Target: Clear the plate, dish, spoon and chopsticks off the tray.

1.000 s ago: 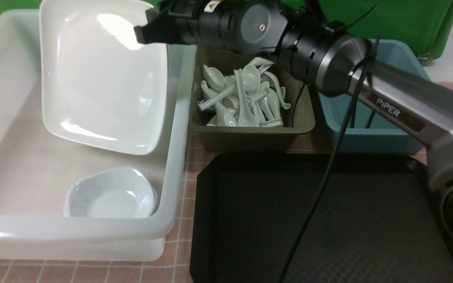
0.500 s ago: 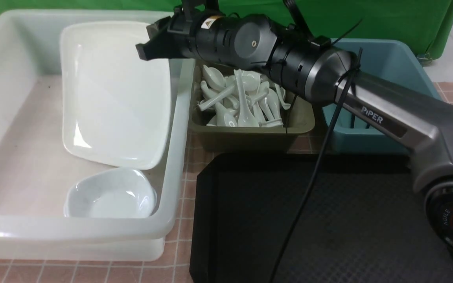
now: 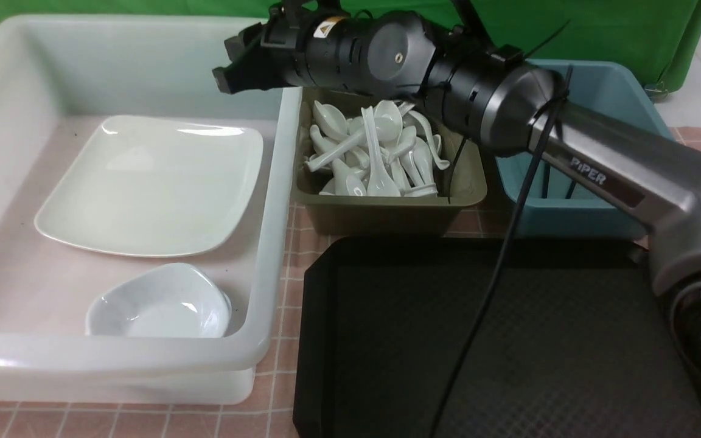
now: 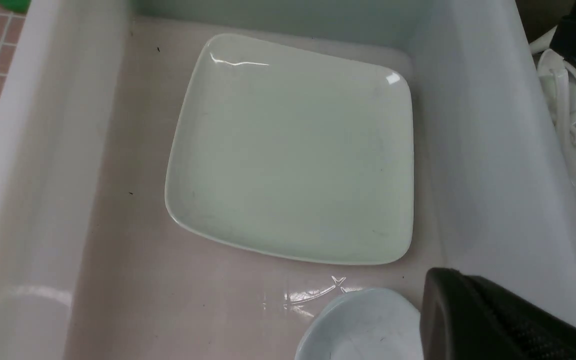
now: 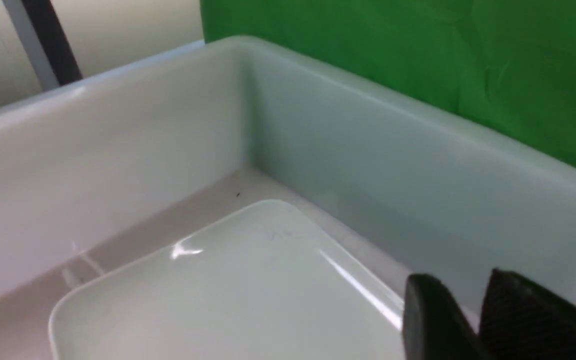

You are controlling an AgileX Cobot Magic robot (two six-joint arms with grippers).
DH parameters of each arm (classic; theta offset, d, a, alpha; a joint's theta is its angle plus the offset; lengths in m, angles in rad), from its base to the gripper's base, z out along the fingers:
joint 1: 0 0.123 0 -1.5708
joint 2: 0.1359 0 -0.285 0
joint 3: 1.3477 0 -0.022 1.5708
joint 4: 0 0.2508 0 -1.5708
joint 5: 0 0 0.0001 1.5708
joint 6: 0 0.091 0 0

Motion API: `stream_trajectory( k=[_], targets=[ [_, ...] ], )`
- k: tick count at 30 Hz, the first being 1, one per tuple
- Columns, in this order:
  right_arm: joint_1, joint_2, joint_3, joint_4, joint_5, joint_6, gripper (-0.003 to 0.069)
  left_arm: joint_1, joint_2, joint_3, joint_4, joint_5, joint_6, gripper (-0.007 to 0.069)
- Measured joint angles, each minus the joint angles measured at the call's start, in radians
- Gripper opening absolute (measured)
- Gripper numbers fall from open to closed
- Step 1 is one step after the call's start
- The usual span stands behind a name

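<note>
The big white plate (image 3: 149, 185) lies flat on the floor of the white bin (image 3: 277, 201), also seen in the left wrist view (image 4: 293, 150) and the right wrist view (image 5: 228, 295). The small dish (image 3: 159, 302) sits in front of it in the same bin. My right gripper (image 3: 229, 67) hovers over the bin's right wall, slightly open and empty (image 5: 460, 280). My left gripper (image 4: 435, 280) is shut above the dish (image 4: 363, 325). The black tray (image 3: 509, 340) is bare. White spoons (image 3: 375, 152) are piled in the olive bin. Thin dark chopsticks (image 3: 569, 190) stand in the blue bin.
The olive bin (image 3: 387, 210) and the blue bin (image 3: 569, 213) stand behind the tray. My right arm (image 3: 600, 164) and its cable (image 3: 496, 274) cross over them and the tray. A green backdrop (image 3: 618, 30) closes the back.
The plate has dropped from my right gripper, from standing tilted to lying flat in the white bin. It pushed the dish a little to the left. The right gripper has opened.
</note>
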Motion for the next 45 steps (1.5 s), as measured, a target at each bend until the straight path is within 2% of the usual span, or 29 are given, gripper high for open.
stream_trajectory(
  k=[3,5,6,7,8,12,14,18,21,24,28,33,34,36,37,40,45],
  targets=[
    [-0.041,-0.094,0.0,-0.01,0.213,0.039,0.0041,-0.01,0.027,0.009,0.001,0.009,0.001,-0.0003],
    [-0.064,-0.132,0.0,-0.012,0.304,0.056,0.003,-0.023,0.039,0.014,0.002,0.015,0.006,-0.0003],
    [-0.107,-0.207,0.0,-0.026,0.436,0.09,0.003,-0.054,0.062,0.017,0.002,0.019,0.012,-0.0003],
    [-0.112,-0.216,0.0,-0.03,0.469,0.095,0.003,-0.054,0.064,0.018,0.002,0.019,0.012,-0.0003],
    [-0.154,-0.284,-0.002,-0.074,0.602,0.134,0.003,-0.104,0.082,0.02,0.004,0.019,0.015,-0.0003],
    [-0.259,-0.432,-0.005,-0.222,0.894,0.247,0.003,-0.257,0.12,0.02,0.008,0.007,0.024,-0.0003],
    [-0.306,-0.483,0.001,-0.288,0.98,0.289,0.003,-0.338,0.135,0.02,0.015,-0.005,0.028,-0.0003],
    [-0.378,-0.645,0.091,-0.359,0.982,0.331,0.003,-0.477,0.143,0.02,0.027,-0.038,0.032,-0.0003],
    [-0.395,-0.769,0.171,-0.387,0.981,0.351,0.003,-0.513,0.134,0.02,0.031,-0.044,0.042,-0.0003],
    [-0.401,-1.012,0.381,-0.448,0.915,0.402,0.003,-0.526,0.088,0.024,0.038,-0.03,0.05,-0.0003],
    [-0.406,-1.274,0.655,-0.515,0.736,0.481,0.003,-0.526,-0.009,0.055,0.045,-0.017,0.05,-0.0003],
    [-0.406,-1.64,1.074,-0.555,0.414,0.579,0.003,-0.526,-0.181,0.151,0.061,-0.013,0.035,-0.0003],
    [-0.406,-1.64,1.09,-0.555,0.399,0.579,0.003,-0.526,-0.181,0.155,0.061,-0.011,0.032,-0.0003],
    [-0.406,-1.817,1.273,-0.557,0.235,0.596,0.003,-0.526,-0.258,0.211,0.063,-0.011,-0.011,-0.0003],
    [-0.406,-1.842,1.301,-0.557,0.212,0.601,0.003,-0.526,-0.277,0.22,0.063,-0.012,-0.017,-0.0003],
    [-0.406,-2.043,1.52,-0.558,0.034,0.626,0.003,-0.526,-0.398,0.321,0.052,-0.087,-0.05,-0.0003],
    [-0.406,-2.213,1.665,-0.558,-0.061,0.648,0.003,-0.526,-0.584,0.452,0.045,-0.235,-0.08,-0.0003]
  ],
)
